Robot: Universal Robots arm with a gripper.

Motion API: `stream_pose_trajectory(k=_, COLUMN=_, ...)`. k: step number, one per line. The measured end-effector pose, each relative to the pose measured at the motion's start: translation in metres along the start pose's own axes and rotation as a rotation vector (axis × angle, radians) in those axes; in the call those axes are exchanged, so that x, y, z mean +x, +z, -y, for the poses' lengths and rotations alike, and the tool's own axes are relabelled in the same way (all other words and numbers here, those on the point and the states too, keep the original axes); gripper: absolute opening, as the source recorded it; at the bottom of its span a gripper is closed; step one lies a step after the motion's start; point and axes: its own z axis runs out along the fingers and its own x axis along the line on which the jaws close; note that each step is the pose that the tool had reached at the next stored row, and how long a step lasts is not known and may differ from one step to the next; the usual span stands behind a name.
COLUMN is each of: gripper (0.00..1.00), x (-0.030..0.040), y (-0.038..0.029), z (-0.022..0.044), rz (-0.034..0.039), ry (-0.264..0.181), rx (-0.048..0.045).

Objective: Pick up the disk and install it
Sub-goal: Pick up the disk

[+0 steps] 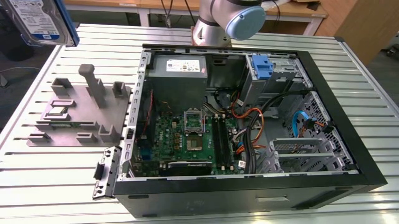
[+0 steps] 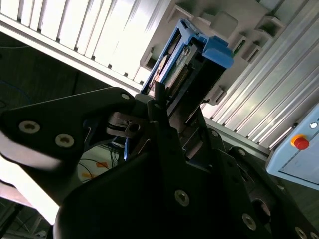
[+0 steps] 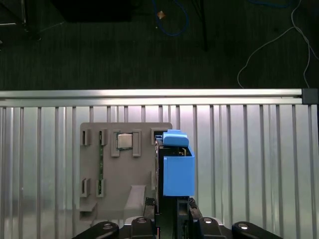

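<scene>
Above the grey fixture [image 3: 119, 174], tool [image 3: 169, 208] clamped on the disk [image 3: 178, 172]; label [image 1: 35, 19] side in exterior view.

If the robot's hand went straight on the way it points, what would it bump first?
The hand grips the disk, so the disk leads. In the first wrist view it aims at the edge of the grey holder plate, on the slatted table. Probably the plate first, though depth is unclear.

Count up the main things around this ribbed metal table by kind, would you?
disk: 1
open computer case: 1
grey holder plate: 1
robot arm: 1
Total: 4
</scene>
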Motion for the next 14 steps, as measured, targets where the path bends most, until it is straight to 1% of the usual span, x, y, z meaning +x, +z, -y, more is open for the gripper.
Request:
stream_pose_trajectory(k=7, gripper=0.35, x=0.007, y=-0.0002, z=0.0002, rz=0.0001, ry=0.0, rx=0.0002)
stream_pose_trajectory(k=9, gripper=0.35, x=0.0076, y=-0.0006, z=0.0002, rz=0.0, ry=0.0, rx=0.0002)
stream_pose_trajectory(k=11, gripper=0.35, x=0.0077, y=-0.0032, z=0.0001, rz=0.0004, ry=0.0, rx=0.0002)
stream_pose_trajectory(k=14, gripper=0.35, x=0.0075, y=-0.01, z=-0.0001, rz=0.0017, ry=0.0, rx=0.0002)
